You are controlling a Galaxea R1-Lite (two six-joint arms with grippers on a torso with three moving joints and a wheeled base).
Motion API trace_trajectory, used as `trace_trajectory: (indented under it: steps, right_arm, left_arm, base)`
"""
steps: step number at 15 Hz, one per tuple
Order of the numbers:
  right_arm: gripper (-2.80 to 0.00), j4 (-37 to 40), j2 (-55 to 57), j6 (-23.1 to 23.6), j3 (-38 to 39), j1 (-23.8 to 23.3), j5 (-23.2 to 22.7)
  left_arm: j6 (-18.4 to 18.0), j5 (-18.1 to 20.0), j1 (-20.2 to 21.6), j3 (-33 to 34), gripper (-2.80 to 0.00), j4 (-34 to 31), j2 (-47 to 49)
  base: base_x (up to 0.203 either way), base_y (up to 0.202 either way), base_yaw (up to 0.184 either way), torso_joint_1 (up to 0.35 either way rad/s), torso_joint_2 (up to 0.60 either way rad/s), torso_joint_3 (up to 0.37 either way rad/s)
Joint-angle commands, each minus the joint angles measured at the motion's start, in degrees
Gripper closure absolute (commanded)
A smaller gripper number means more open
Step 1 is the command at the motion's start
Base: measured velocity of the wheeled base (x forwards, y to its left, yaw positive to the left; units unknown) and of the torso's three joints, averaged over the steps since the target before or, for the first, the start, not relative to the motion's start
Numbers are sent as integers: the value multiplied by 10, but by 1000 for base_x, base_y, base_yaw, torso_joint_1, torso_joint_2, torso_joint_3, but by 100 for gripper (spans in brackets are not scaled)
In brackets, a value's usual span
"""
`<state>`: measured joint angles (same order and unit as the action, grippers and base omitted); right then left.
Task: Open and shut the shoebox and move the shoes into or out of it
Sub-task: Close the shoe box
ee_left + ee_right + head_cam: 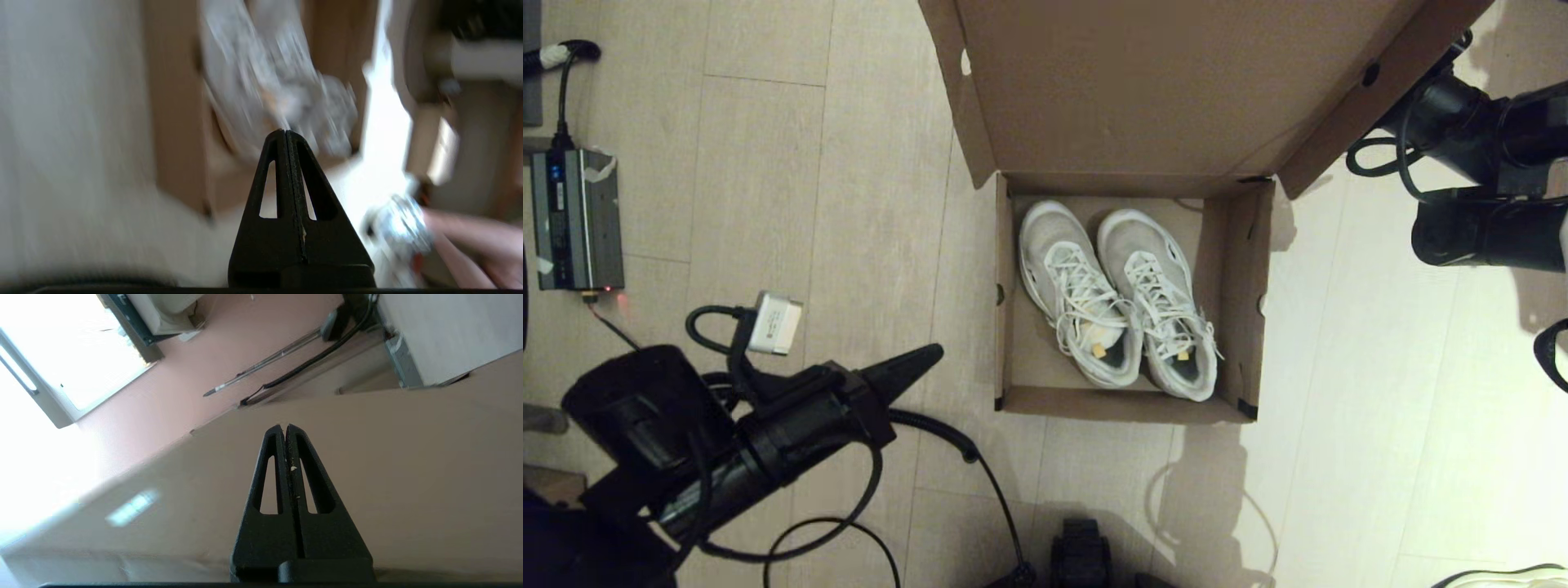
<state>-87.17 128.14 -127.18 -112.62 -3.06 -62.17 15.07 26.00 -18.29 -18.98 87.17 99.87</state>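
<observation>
The brown cardboard shoebox (1013,359) stands open on the floor, its flap lid (1160,82) raised at the far side. Both white mesh sneakers (1119,294) lie side by side inside it, toes toward the lid. My left gripper (931,353) is shut and empty, left of the box and pointing at it; in the left wrist view the gripper (284,131) points at the blurred shoes (269,81). My right arm (1462,122) is at the lid's right edge, its fingers hidden behind the lid. In the right wrist view that gripper (284,426) is shut against the lid's outer face (408,465).
A grey power unit (576,216) with cables lies on the floor at the far left. A white adapter (774,322) rides on my left arm. A pale shoe with a dark rim (1503,576) peeks in at the bottom right corner. Wood-look floor surrounds the box.
</observation>
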Motion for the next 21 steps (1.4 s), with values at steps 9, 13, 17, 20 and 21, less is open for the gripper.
trace_trajectory:
  steps: [9, 13, 17, 20, 21]
  right_arm:
    - [0, -5, -52, -40, 40, 4, -43]
    - [0, -5, -84, -42, 96, 6, -69]
    - [0, -5, -118, -42, 160, 9, -105]
    - [0, -5, -135, -41, 192, 13, -121]
    - [0, -5, -139, -41, 205, 13, -126]
  left_arm:
    - [34, -71, 91, -544, 0, -22, 182]
    - [122, -73, 96, -724, 0, -85, 234]
    - [263, -74, 93, -844, 0, -144, 277]
    - [350, -70, 77, -894, 0, -163, 288]
    - [386, -66, 71, -919, 0, -176, 295]
  base:
    - [0, 0, 0, 0, 0, 0]
    - [0, 0, 0, 0, 0, 0]
    - [0, 0, 0, 0, 0, 0]
    - [0, 0, 0, 0, 0, 0]
    - [0, 0, 0, 0, 0, 0]
